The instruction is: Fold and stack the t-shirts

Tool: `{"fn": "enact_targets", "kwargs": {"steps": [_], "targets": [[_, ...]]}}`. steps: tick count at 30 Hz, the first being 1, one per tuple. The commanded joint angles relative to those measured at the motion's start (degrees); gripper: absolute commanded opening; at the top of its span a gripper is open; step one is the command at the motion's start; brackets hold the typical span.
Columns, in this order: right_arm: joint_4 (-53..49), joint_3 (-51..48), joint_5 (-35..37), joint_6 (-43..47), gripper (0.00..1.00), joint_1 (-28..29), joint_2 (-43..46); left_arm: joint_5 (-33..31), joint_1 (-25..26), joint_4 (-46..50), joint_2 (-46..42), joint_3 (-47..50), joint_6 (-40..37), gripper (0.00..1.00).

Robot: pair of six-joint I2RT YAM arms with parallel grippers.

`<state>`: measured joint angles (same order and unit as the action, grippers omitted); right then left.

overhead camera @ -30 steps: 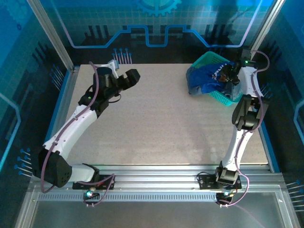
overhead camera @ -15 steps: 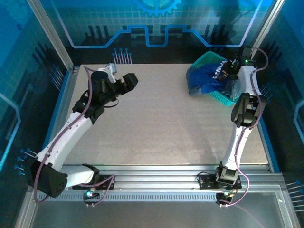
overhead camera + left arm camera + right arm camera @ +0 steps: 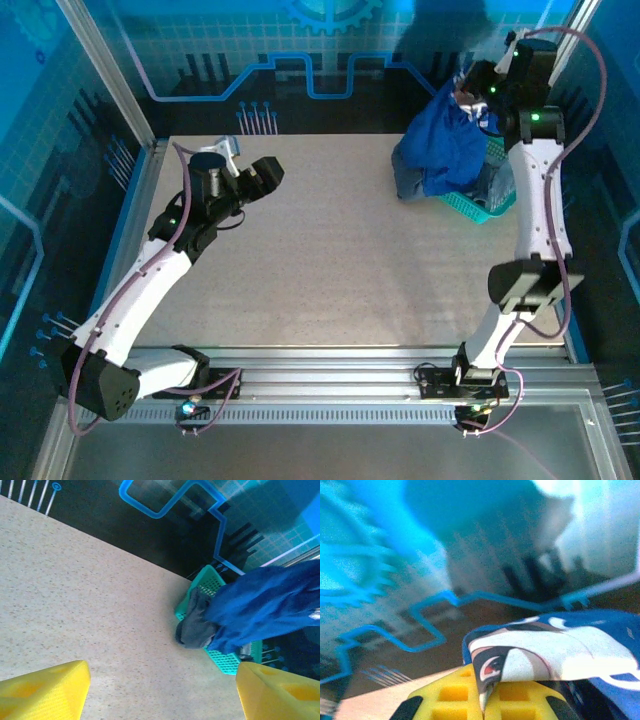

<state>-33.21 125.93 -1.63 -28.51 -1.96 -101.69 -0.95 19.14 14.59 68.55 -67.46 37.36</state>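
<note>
My right gripper (image 3: 472, 88) is raised above the back right corner and shut on the royal blue t-shirt (image 3: 446, 142), which hangs from it over the teal basket (image 3: 478, 206). In the right wrist view the yellow fingers (image 3: 445, 695) pinch a fold of the shirt's white-and-dark cartoon print (image 3: 555, 656) at the right gripper (image 3: 484, 701). A duller grey-blue t-shirt (image 3: 408, 184) droops over the basket's left rim. My left gripper (image 3: 272, 172) hovers open over the back left of the table, pointing at the basket. Between the left gripper's (image 3: 162, 695) fingers lies bare table.
The speckled beige table (image 3: 340, 270) spreads between the arms. The left wrist view looks across it to the basket (image 3: 200, 587), the hanging blue shirt (image 3: 260, 605) and the grey-blue shirt (image 3: 195, 626). Metal frame posts and blue walls ring the table.
My right gripper has shut on the blue shirt and risen up and back, pulling it out of the basket. The left arm drew slightly back towards the left.
</note>
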Motion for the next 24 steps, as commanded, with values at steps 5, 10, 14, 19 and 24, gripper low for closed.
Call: {"fn": "enact_targets", "kwargs": {"steps": [5,10,14,19,24], "targets": [[1.04,0.81,-1.79,1.76,0.0,18.41,4.83,-8.31,0.11,5.21,-0.15,-4.31,-3.79,0.78],[2.4,-9.16,-2.68,2.06,0.0,34.43,2.67,-12.8,-0.06,8.66,-1.26,-5.29,-4.49,0.79],[0.81,-12.95,-9.22,3.43,0.42,43.6,-4.62,-15.3,-0.15,11.66,-2.79,-4.68,-4.1,0.8],[1.76,-18.78,-7.89,1.94,0.67,44.72,-3.42,-12.4,-0.42,16.36,-2.99,-4.06,-4.13,0.81],[0.46,-28.37,-4.72,-3.96,0.62,37.84,0.86,-7.58,-0.28,22.12,1.37,-3.67,-3.01,0.78]]}}
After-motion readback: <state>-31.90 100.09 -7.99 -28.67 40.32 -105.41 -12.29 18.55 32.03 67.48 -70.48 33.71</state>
